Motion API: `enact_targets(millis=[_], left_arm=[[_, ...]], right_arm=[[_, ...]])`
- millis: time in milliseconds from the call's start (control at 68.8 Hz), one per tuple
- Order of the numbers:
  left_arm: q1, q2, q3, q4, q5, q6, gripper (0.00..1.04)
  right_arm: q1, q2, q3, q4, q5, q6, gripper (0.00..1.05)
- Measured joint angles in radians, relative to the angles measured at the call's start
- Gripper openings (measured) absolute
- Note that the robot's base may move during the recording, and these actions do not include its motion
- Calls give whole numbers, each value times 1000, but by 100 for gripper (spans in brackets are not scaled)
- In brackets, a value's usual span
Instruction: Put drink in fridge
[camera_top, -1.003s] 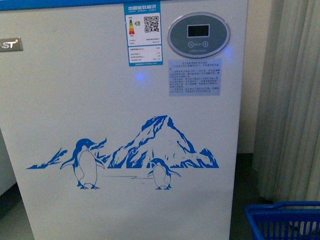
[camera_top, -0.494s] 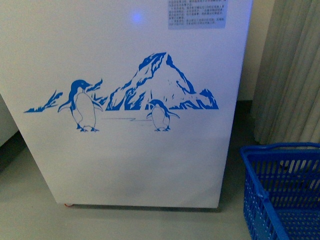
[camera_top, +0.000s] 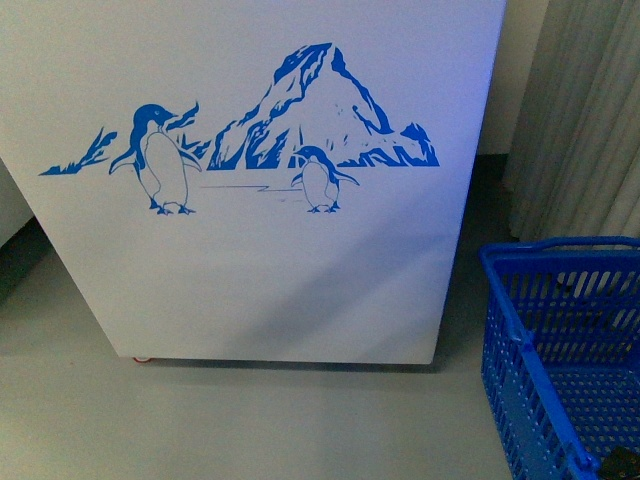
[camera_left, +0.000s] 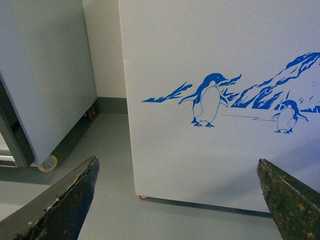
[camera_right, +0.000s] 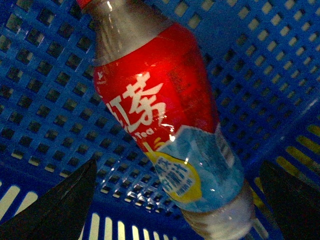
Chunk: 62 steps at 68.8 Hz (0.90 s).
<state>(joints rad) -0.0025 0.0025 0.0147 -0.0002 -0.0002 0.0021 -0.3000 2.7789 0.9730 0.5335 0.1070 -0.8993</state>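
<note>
drink (camera_right: 165, 115): in blue basket (camera_right: 40, 75), between the spread-apart fingers of the right gripper (camera_right: 178, 167). left gripper (camera_left: 177, 161): spread wide, facing fridge (camera_left: 200, 160).

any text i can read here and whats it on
"红茶": large white characters on the red label of the drink.
"Tea": small white letters just under them, first letter unclear.
Print on the label's blue-and-yellow panel: too blurred to read.
fridge: no text in view, only the penguin and mountain graphic.
basket: none.
</note>
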Motion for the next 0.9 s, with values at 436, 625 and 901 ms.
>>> enact_targets(millis=[436, 625, 901], left_arm=[[0, 0, 0, 0, 0, 0, 97], [0, 0, 0, 0, 0, 0, 97], [0, 0, 0, 0, 0, 0, 97]], right_arm=[[-3, 155, 145, 13, 5, 25, 97], [-17, 173, 153, 19, 0, 48, 84], [-13, 143, 87, 58, -8, 108, 53]])
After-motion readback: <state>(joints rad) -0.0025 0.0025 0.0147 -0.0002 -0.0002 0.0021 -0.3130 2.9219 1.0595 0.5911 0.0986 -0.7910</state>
